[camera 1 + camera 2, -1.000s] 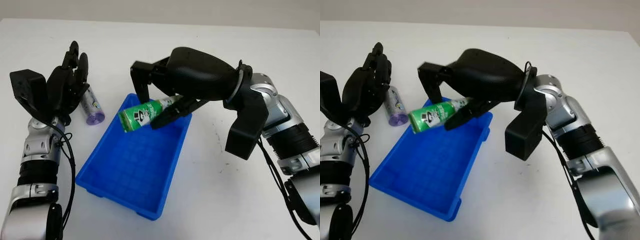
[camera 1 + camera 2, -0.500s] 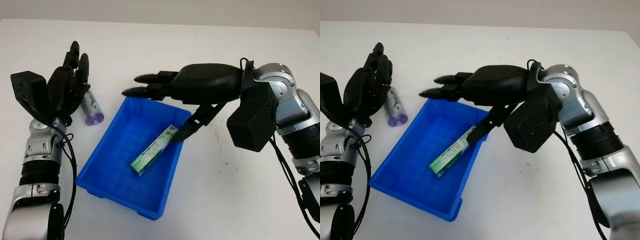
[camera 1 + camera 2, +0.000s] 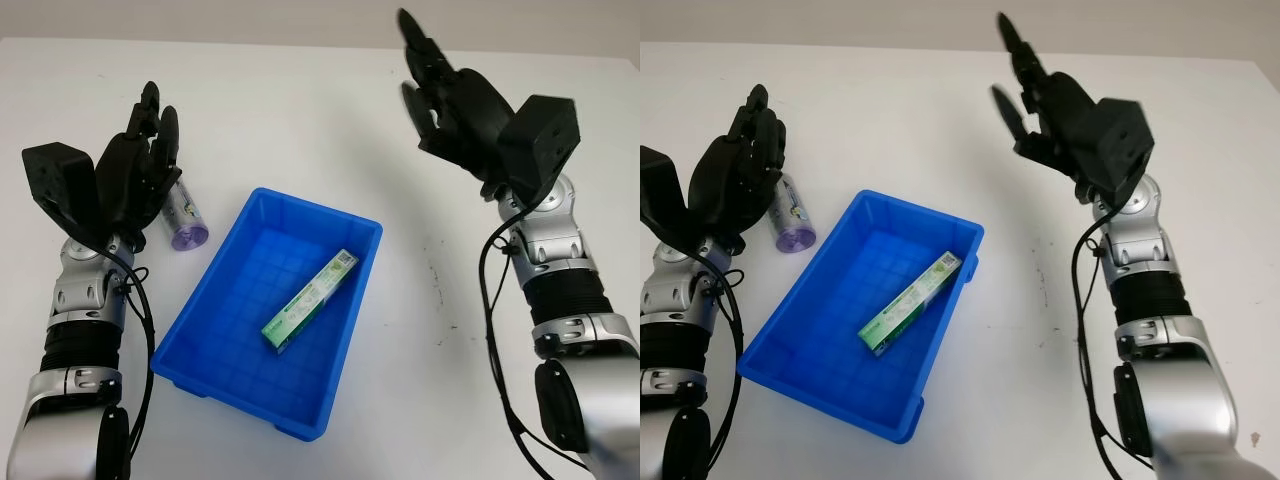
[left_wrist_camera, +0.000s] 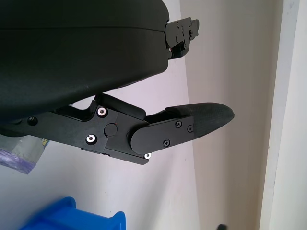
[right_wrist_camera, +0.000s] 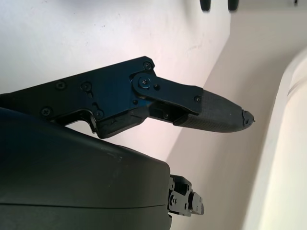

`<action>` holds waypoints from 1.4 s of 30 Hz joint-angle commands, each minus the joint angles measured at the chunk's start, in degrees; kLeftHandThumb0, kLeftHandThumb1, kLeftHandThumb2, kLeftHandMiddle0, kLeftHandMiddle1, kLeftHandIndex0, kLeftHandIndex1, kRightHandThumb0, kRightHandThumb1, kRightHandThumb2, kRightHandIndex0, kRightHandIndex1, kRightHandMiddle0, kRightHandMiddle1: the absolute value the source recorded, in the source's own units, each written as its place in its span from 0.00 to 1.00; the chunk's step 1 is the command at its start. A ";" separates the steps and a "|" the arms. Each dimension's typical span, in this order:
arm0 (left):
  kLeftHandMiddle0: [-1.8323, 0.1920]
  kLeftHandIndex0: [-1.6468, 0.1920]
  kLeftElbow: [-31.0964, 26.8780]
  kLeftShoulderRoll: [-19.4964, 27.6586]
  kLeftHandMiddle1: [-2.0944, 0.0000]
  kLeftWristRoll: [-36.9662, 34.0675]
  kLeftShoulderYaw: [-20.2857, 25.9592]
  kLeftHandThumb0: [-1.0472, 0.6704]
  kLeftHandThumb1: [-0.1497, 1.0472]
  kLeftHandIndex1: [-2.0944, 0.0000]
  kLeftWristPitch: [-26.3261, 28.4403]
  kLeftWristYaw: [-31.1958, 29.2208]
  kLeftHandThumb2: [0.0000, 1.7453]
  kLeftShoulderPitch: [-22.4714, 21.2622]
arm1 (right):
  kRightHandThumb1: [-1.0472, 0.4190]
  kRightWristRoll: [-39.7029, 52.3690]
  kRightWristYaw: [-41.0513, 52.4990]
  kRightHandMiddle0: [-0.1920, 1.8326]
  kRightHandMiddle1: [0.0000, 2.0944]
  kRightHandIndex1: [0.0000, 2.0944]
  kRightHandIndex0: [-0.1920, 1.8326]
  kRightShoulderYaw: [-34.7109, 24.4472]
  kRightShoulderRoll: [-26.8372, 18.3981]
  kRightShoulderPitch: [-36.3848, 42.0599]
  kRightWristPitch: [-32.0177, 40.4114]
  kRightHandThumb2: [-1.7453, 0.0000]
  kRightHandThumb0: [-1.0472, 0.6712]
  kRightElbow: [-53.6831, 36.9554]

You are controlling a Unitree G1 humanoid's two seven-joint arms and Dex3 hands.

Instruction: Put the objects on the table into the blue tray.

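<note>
Blue tray (image 3: pixel 225 372) sits nearest, toward the table's front-left, with 1 green box (image 3: pixel 310 301) already lying inside. Just past its left rim the purple bottle (image 3: pixel 183 218) lies on the table, long axis running near-to-far. The empty, open left robot hand (image 3: pixel 135 180) hovers touching-close beside it, far nearer than the raised, empty right robot hand (image 3: pixel 455 105).

Green box (image 3: pixel 310 301) flat in blue tray (image 3: pixel 215 330); purple tube (image 3: pixel 183 217) beside.

Glossy blue plastic tray (image 3: pixel 222 345); printed green cardboard box (image 3: pixel 310 301); matt white table (image 3: pixel 300 110); matt black plastic left hand (image 3: pixel 135 180).
</note>
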 commanded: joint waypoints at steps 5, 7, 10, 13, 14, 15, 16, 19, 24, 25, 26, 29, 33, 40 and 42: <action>1.00 1.00 -0.90 0.93 1.00 -0.15 0.41 0.18 1.00 1.00 0.45 -0.47 0.36 0.06 | 0.00 0.09 -3.13 0.00 0.00 0.00 0.00 -0.80 1.90 2.56 5.03 0.53 0.21 -1.46; 1.00 1.00 -1.13 1.32 1.00 -0.10 0.34 0.18 1.00 1.00 0.78 -0.83 0.36 0.13 | 0.00 -0.09 -3.18 0.00 0.00 0.00 0.00 -0.51 2.17 3.42 6.49 0.53 0.21 -1.74; 1.00 1.00 -2.94 3.05 1.00 0.16 0.20 0.19 1.00 1.00 2.16 -1.83 0.36 0.36 | 0.00 0.20 -3.58 0.00 0.00 0.00 0.00 -0.66 3.23 5.09 7.56 0.55 0.21 -3.00; 1.00 0.99 -5.64 6.75 0.99 -1.12 1.72 0.21 1.00 0.99 5.78 -3.69 0.29 -1.07 | 0.00 0.40 -3.97 0.00 0.00 0.00 0.00 -0.87 3.78 5.93 8.59 0.56 0.20 -4.32; 0.99 0.99 -6.29 8.45 0.99 -1.09 2.10 0.22 1.00 0.99 6.13 -4.40 0.26 -1.95 | 0.00 0.53 -3.89 0.00 0.00 0.00 0.00 -0.99 3.82 6.04 8.97 0.56 0.20 -4.57; 0.97 0.96 -7.33 10.44 0.97 -0.61 2.25 0.25 1.00 0.97 6.68 -4.81 0.22 -2.82 | 0.00 0.70 -3.76 0.00 0.00 0.00 0.00 -1.14 3.83 6.10 9.17 0.56 0.20 -4.68; 0.95 0.94 -8.43 12.34 0.97 -0.37 2.49 0.27 1.00 0.97 7.94 -4.96 0.19 -3.90 | 0.00 0.88 -3.66 0.00 0.00 0.00 0.00 -1.30 3.85 6.15 9.40 0.57 0.20 -4.78; 0.94 0.94 -12.14 19.13 0.97 2.75 1.12 0.35 0.98 0.97 10.80 -6.17 0.07 -6.84 | 0.00 1.29 -4.04 0.00 0.00 0.00 0.00 -1.76 4.13 6.36 10.75 0.57 0.19 -5.88; 0.90 0.91 -14.27 26.88 0.96 9.51 -2.81 0.31 0.91 0.96 8.36 -9.66 0.02 -10.17 | 0.00 1.76 -3.11 0.00 0.00 0.00 0.00 -1.77 4.28 6.97 11.51 0.54 0.22 -7.13; 0.90 0.90 -13.32 28.12 0.96 10.78 -3.96 0.30 0.89 0.96 6.98 -11.06 0.02 -11.27 | 0.00 1.73 -2.92 0.00 0.00 0.00 0.00 -1.73 4.29 7.02 11.38 0.54 0.22 -7.09; 0.90 0.90 -12.57 28.83 0.96 11.59 -4.63 0.30 0.87 0.96 6.09 -12.10 0.01 -12.05 | 0.00 1.68 -2.85 0.00 0.00 0.00 0.00 -1.71 4.31 7.05 11.35 0.53 0.22 -7.11; 0.87 0.86 -9.15 32.52 0.96 19.61 -9.22 0.31 0.81 0.94 -5.14 -12.17 0.01 -13.43 | 0.00 1.77 -2.73 0.00 0.00 0.00 0.00 -1.83 4.36 6.99 11.88 0.53 0.22 -7.30; 0.76 0.76 -3.38 34.00 0.96 31.00 -13.15 0.42 0.74 0.92 -22.55 -2.69 0.03 -12.29 | 0.00 2.02 -2.58 0.00 0.00 0.00 0.00 -2.04 4.39 7.05 12.04 0.53 0.22 -7.55; 0.75 0.77 4.55 39.29 0.98 59.33 -27.12 0.43 0.82 0.96 -40.04 11.20 0.04 -16.80 | 0.00 2.27 -3.22 0.00 0.00 0.00 0.00 -2.27 4.47 7.09 12.13 0.54 0.22 -7.45; 0.77 0.79 4.91 39.72 0.99 65.03 -30.11 0.42 0.82 0.97 -40.95 12.86 0.04 -18.01 | 0.00 2.24 -3.16 0.00 0.00 0.00 0.00 -2.29 4.30 7.08 12.14 0.54 0.22 -7.34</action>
